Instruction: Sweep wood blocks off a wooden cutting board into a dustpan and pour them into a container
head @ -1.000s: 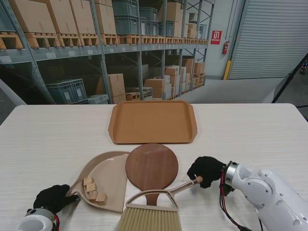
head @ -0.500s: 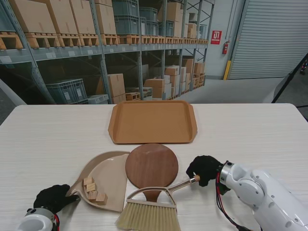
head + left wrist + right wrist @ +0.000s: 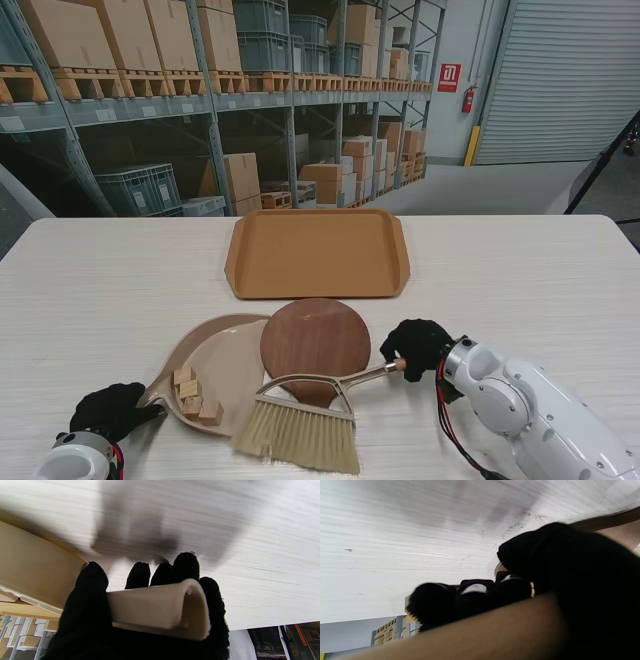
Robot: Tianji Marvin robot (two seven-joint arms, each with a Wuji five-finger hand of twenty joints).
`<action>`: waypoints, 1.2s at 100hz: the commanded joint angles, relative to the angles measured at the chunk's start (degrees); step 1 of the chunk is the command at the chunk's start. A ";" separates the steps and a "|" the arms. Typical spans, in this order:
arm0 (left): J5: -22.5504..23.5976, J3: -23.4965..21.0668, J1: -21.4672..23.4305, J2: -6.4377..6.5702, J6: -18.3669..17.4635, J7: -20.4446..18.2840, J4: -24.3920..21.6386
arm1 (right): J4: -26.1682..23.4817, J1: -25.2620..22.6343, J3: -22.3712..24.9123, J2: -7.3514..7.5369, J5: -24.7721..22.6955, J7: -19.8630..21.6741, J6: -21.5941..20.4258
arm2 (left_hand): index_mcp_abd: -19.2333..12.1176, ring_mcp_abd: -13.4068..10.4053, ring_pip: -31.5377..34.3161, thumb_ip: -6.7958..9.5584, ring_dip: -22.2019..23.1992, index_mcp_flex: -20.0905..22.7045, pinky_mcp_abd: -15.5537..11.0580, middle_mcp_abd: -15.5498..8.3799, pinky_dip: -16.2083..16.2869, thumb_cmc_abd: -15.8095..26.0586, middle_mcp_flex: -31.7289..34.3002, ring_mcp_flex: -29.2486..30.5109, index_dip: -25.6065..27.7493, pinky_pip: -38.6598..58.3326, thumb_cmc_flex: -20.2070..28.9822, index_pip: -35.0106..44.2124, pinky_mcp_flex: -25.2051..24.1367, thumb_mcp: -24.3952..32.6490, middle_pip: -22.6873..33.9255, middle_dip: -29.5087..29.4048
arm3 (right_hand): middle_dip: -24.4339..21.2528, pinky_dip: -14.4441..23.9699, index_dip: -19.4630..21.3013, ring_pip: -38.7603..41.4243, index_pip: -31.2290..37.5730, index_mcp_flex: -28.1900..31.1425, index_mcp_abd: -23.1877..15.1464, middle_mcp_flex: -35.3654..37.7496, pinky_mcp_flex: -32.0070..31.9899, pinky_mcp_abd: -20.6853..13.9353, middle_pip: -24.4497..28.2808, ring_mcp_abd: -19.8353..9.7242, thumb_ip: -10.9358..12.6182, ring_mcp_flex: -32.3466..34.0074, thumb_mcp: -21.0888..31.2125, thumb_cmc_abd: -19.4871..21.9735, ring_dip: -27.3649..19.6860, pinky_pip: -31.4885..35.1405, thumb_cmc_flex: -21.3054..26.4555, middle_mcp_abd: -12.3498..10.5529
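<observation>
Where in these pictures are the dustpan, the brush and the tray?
dustpan (image 3: 228, 362), stand view, bare pan floor.
brush (image 3: 300, 435), stand view, middle of the bristles.
tray (image 3: 317, 250), stand view, bare tray floor.

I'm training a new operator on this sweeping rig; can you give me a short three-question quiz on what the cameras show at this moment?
1. True or false: the wood blocks lie on the cutting board.
2. What does the right hand hold? A) the dustpan B) the brush C) nothing
3. Fill in: the left hand is closed on the dustpan's ____ .

Key:
1. False; they sit in the dustpan, and the board's visible surface is bare.
2. B; it grips the brush by the handle, its head over the board's near edge.
3. Handle.
</observation>
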 commanded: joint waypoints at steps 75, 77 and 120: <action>0.09 0.18 0.10 -0.07 -0.15 -1.11 0.03 | 3.08 2.05 -8.13 -3.33 4.95 -9.35 6.77 | -2.66 -11.63 0.50 0.29 0.32 1.06 -2.06 -15.54 1.37 7.87 -1.94 -0.66 0.48 1.42 7.42 2.23 -1.19 3.55 87.87 -0.68 | -1.91 -3.46 -3.54 -3.30 -0.93 8.03 -4.43 4.39 0.72 1.82 -5.97 -3.13 -18.53 2.36 28.49 3.34 -2.95 2.19 5.39 -1.77; 0.08 0.17 0.09 -0.07 -0.19 -1.10 0.05 | 3.27 2.18 -8.34 -3.38 5.05 -9.58 6.67 | -2.68 -11.64 0.50 0.29 0.32 1.04 -2.06 -15.54 1.37 7.89 -1.94 -0.66 0.48 1.42 7.41 2.22 -1.19 3.54 87.87 -0.68 | -2.06 -3.58 -3.64 -3.84 -1.29 7.94 -4.42 4.24 0.44 1.82 -6.47 -3.48 -19.02 2.39 28.48 3.57 -3.24 1.91 5.30 -1.79; -0.03 0.09 0.05 -0.08 -0.33 -1.03 0.12 | 3.36 1.60 -8.29 -4.64 9.76 -11.49 9.44 | -2.57 -11.55 0.49 0.30 0.32 1.09 -2.06 -15.48 1.37 7.92 -1.93 -0.66 0.46 1.41 7.45 2.22 -1.20 3.55 87.87 -0.67 | -1.40 -3.83 -3.69 -7.83 -4.81 7.30 -5.45 4.53 -0.46 1.13 -11.00 -4.15 -25.35 2.67 28.49 5.60 -4.00 -0.60 4.69 -2.91</action>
